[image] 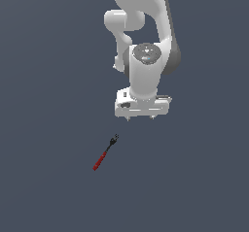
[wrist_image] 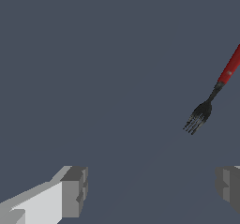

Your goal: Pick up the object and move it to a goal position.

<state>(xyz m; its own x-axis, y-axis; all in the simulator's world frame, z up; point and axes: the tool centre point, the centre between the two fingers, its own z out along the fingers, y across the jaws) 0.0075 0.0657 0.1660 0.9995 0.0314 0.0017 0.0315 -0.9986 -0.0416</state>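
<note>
Exterior view, left to right: fork lies flat on the plain dark grey table, toward the exterior view's left of the arm; red handle end sits lowest and furthest left in frame, thin dark neck runs diagonally up-right, small black pronged head at the upper-right tip; nothing touching it. Further right, the white Panda arm comes down from the frame top; its hand faces down over the table; gripper sits up and to the right of the fork's head, near it but clearly apart; only two tiny finger tips poke out below the hand body in this view, too small to read the gap there.

Wrist view, left to right: one grey finger pad with its white finger body at one edge; bare table between; the other pad at the far edge; jaws spread wide, released, nothing between them. Fork lies outside the gap, higher in frame than the pads, toward that far side; prongs point toward the jaws, red handle runs off the frame edge; fork far slimmer than either pad.
</note>
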